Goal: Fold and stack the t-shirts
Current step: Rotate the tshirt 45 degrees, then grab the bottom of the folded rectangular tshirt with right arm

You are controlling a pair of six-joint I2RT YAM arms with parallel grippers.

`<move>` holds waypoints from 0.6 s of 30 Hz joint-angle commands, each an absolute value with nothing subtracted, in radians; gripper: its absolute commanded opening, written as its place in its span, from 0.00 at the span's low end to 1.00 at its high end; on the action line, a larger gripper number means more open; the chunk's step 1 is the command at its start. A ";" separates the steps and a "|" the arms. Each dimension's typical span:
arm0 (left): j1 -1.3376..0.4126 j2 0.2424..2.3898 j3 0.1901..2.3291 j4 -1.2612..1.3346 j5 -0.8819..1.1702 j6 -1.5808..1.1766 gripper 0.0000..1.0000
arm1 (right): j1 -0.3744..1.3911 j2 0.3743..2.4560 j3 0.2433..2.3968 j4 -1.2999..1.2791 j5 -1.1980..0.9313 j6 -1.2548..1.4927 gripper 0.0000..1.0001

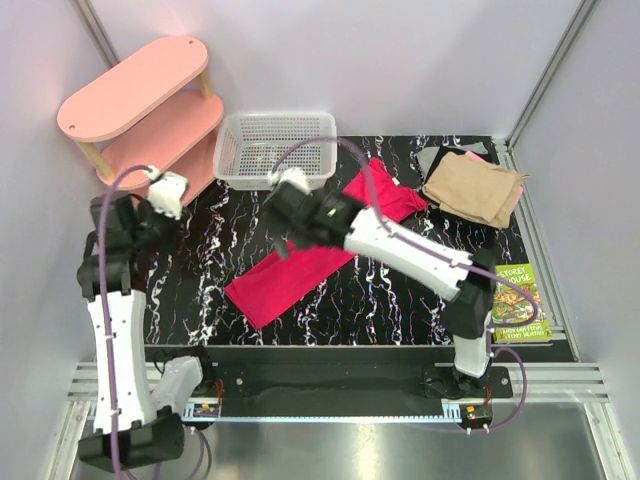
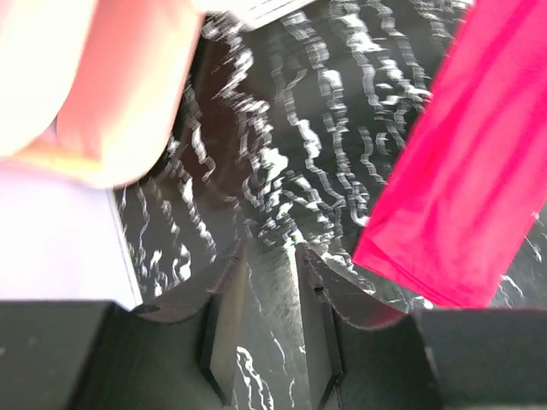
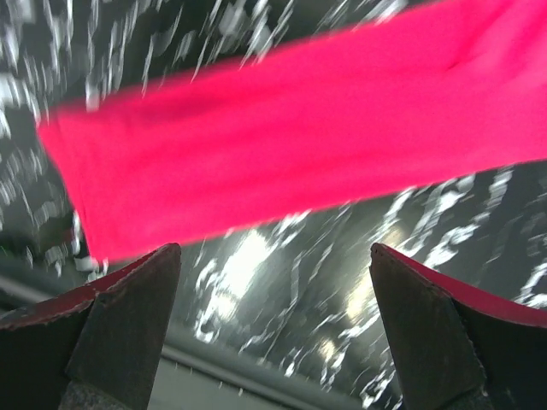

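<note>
Crimson-pink tee (image 1: 285, 282) lies flat on the black marbled tabletop (image 1: 390, 300) at centre of the overhead view. It's folded lengthwise into a long strip running from lower left toward upper right. Its wider end spreads out just right of the white mesh basket (image 1: 275, 148). The R arm crosses over the strip's middle, so I can't see that part. The folded stack sits at upper right of the tabletop: tan tee (image 1: 478, 188) on top, grey one (image 1: 435, 160) poking out at its left, pale pink edge (image 1: 517, 198) showing at its right.

Right gripper (image 3: 275, 256): fingers (image 3: 128, 320) spread wide, nothing btwn them, and no cloth touching them that I can see. In the R wrist view the tee runs as a band across the upper half, w/ bare tabletop below it. That view is blurred.

Left gripper (image 2: 269, 256): fingers (image 2: 224, 316) only a narrow slit apart, nothing in the slit, just tabletop behind. In the overhead view it's at the left edge of the tabletop, beside the pink shelf (image 1: 140, 105) and apart from the tee. The L wrist view has the strip's end at right of frame and the shelf blurred at upper left.

Book (image 1: 520, 300) lies on the lower right corner of the tabletop.
</note>
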State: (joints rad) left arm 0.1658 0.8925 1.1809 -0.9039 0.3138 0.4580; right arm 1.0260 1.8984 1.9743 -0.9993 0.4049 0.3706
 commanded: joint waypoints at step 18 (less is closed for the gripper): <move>0.649 1.241 1.180 -1.066 0.850 0.598 0.32 | 1.341 2.272 2.091 -0.905 0.465 0.310 0.95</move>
